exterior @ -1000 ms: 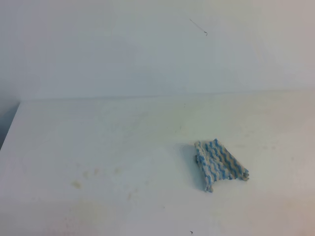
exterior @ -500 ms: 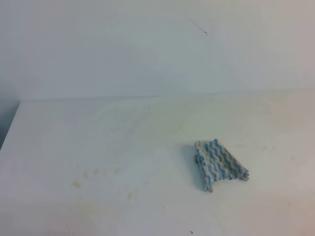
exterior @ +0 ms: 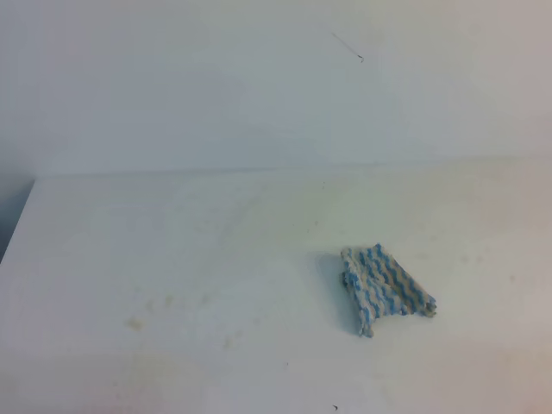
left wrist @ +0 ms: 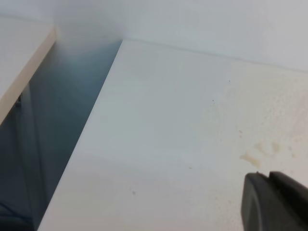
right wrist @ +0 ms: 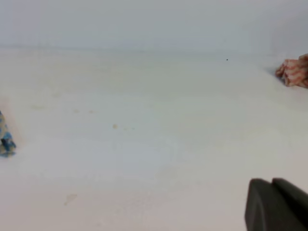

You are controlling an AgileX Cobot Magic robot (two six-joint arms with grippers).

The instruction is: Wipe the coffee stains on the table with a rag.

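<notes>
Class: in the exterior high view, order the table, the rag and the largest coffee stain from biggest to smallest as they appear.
1. table
2. rag
3. coffee stain, far smaller than the rag

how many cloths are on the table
2. The blue zigzag rag lies crumpled right of the table's middle. A reddish cloth shows only at the right wrist view's far right edge. More could lie out of frame.
</notes>
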